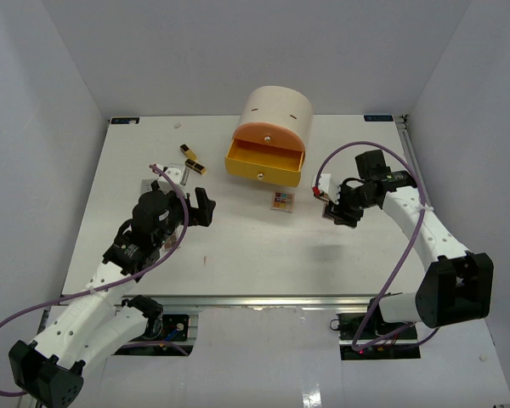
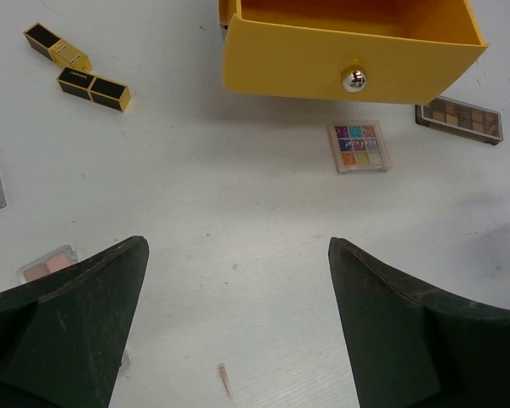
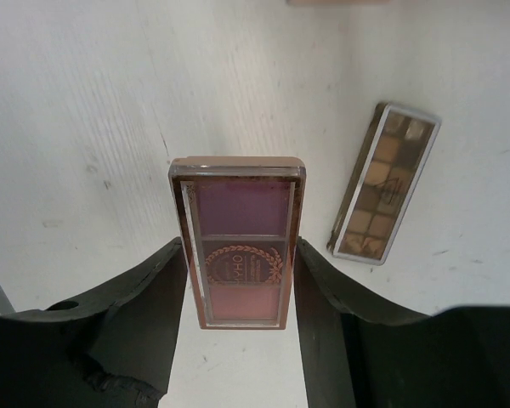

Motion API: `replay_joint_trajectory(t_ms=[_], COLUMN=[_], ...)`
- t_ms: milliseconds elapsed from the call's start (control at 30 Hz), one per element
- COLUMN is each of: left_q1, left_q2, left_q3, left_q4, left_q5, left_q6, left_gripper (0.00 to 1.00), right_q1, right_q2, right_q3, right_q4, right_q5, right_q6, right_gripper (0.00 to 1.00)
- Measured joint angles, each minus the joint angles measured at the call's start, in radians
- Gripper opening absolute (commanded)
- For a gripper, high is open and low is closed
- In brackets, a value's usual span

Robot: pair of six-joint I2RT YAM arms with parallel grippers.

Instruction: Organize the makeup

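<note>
Your right end effector point(image 3: 238, 259) is gripping the pink palette point(image 3: 238, 208), centre frame, by its thin long edges only, so it is risking pivoting loose and hitting the brown palette point(image 3: 382, 183) lying just right.

Pink palette point(image 3: 240, 242) (face-up) beside brown palette point(image 3: 384, 194)

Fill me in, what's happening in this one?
The right gripper is shut on a pink-and-purple palette, gripping its long sides. A brown palette lies beside it on the table. The held one is lifted. The left gripper hangs open above the table, facing the pulled-out yellow drawer. A multicolour palette and two lipstick tubes lie loose nearby.
</note>
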State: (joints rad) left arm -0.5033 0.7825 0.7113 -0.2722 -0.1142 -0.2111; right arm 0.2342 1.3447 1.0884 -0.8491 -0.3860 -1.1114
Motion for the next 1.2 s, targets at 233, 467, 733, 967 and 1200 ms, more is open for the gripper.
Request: replay_joint_trajectory(t_ms=[233,467,733,967,1200], left_q1=[0.003,0.003,0.004,0.005,0.011], left_q2=[0.001,0.001,0.001,0.001,-0.001], left_q3=[0.000,0.000,0.000,0.000,0.000], left_q4=[-0.006,-0.006,-0.008,-0.009,-0.012], left_q5=[-0.007,-0.009,-0.013,-0.023,-0.025], left_q6=[-0.003,-0.005,-0.007,-0.007,-0.007], left_gripper=[0.98,0.98,0.98,0.98,0.98], right_q1=[0.091,0.194,0.381,0.493,0.510], right_q2=[-0.021,0.022,0.145,0.330,0.364], right_q3=[0.119,0.270,0.391,0.498,0.498], right_q4=[-0.032,0.005,0.248,0.418,0.560], right_q5=[-0.070,-0.047,0.205,0.556,0.755], right_q6=[0.086,0.230,0.424,0.500,0.477], right_gripper=[0.17,0.15,0.12,0.10,0.17])
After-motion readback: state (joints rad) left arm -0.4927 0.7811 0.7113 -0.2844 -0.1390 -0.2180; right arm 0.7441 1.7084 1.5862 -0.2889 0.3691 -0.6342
